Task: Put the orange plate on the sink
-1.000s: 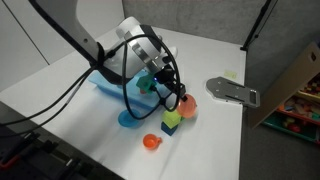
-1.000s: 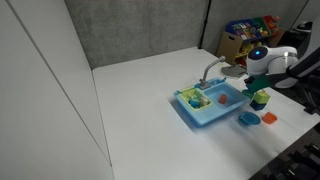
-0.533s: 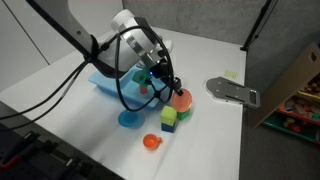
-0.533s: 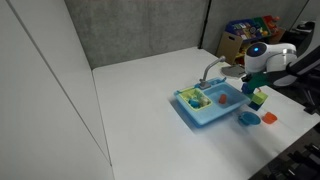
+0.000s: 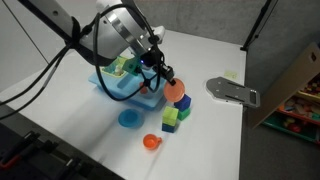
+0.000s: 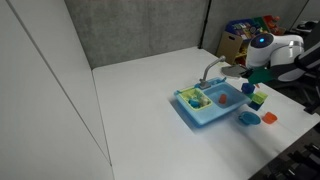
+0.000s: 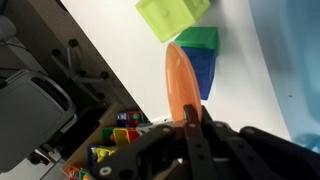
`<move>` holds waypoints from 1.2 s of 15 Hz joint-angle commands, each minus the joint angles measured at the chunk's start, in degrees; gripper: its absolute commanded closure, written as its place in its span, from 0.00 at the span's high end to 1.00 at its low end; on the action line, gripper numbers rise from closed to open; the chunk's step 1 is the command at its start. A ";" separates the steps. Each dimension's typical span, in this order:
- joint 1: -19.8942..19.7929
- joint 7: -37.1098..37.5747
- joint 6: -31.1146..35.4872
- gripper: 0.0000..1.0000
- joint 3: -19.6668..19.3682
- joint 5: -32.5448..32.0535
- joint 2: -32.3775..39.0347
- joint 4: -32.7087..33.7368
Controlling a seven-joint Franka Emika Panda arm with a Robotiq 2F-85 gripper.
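The orange plate point(image 5: 176, 91) hangs tilted in my gripper point(image 5: 163, 76), lifted off the table beside the near end of the light blue sink point(image 5: 113, 88). In the wrist view the orange plate point(image 7: 180, 80) shows edge-on, pinched between the black fingers of my gripper point(image 7: 190, 125). In an exterior view my gripper point(image 6: 250, 88) hovers just beyond the end of the sink point(image 6: 210, 116) with its grey faucet point(image 6: 210, 70). The sink's light blue wall also shows in the wrist view point(image 7: 306, 70).
A blue round plate point(image 5: 129, 119) and a small orange cup point(image 5: 151, 142) lie on the white table in front of the sink. Stacked green, blue and yellow blocks point(image 5: 172, 117) stand under the held plate. A grey flat object point(image 5: 232, 92) lies further off.
My gripper has risen with the orange plate and shifted away from the blocks, toward the sink. The blue plate, cup and blocks have not moved.
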 commanded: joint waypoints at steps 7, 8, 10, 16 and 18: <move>-4.78 -14.74 3.09 0.04 6.60 11.25 -13.23 -10.96; -4.98 -16.87 3.47 0.04 6.92 13.68 -13.65 -11.42; -4.86 -20.61 4.28 0.04 7.06 18.29 -14.05 -11.97; -3.76 -33.96 4.81 0.04 8.33 37.22 -12.94 -10.58; -3.34 -38.81 4.52 0.03 8.99 44.08 -12.47 -9.80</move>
